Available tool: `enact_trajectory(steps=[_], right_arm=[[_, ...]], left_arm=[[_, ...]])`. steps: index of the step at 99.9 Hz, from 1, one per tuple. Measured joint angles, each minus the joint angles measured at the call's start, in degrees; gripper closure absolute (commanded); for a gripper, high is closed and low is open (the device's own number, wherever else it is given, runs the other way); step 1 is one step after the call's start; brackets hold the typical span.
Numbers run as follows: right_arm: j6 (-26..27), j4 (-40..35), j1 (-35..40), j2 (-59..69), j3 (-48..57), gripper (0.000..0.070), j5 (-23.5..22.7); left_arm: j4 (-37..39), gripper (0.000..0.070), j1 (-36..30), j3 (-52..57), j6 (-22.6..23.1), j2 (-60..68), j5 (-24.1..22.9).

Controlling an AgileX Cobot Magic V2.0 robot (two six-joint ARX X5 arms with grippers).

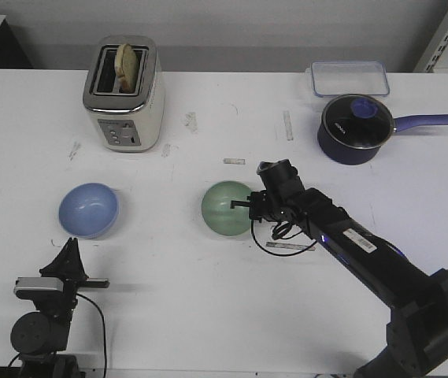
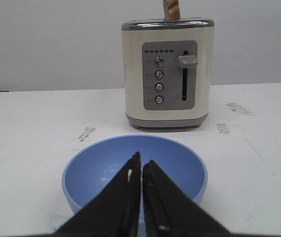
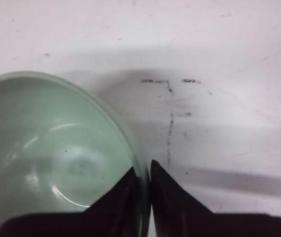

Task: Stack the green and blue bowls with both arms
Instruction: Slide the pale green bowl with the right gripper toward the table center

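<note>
At the middle of the white desk [image 1: 208, 315] sits the green bowl [image 1: 225, 208], upright, with the right tool [image 1: 250, 206] clenched on its right-hand rim, one finger inside the wall and one outside (the right wrist view shows the rim pinched between them). Well apart to the left rests the blue bowl [image 1: 88, 209], in front of the toaster [image 1: 124, 93]. The left tool [image 2: 141, 170] hangs near that bowl, fingers pressed together on nothing. Both bowls look light, rigid and smooth, probably slippery; the thin rim is the sensible hold, gripped squarely to prevent tipping.
</note>
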Motion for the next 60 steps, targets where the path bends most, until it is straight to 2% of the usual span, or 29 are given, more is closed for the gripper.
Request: enact_trajectory(steps=[7, 20, 33, 39, 60], right_arm=[[0.0, 0.0, 0.0, 0.0, 0.0, 0.0547, 0.0], [0.0, 0.0, 0.0, 0.0, 0.0, 0.0504, 0.0], [0.0, 0.0, 0.1, 0.0, 0.0, 0.033, 0.2], [-0.1, 0.0, 0.3, 0.0, 0.0, 0.0275, 0.9], [-4.0, 0.3, 0.3, -2.6, 0.0, 0.0271, 1.3]], left_arm=[[0.0, 0.0698, 0.0, 0.0, 0.0, 0.0, 0.0], [0.0, 0.0698, 0.0, 0.0, 0.0, 0.0, 0.0], [0.0, 0.0698, 0.0, 0.0, 0.0, 0.0, 0.0], [0.0, 0.0698, 0.0, 0.0, 0.0, 0.0, 0.0], [0.0, 0.0698, 0.0, 0.0, 0.0, 0.0, 0.0]])
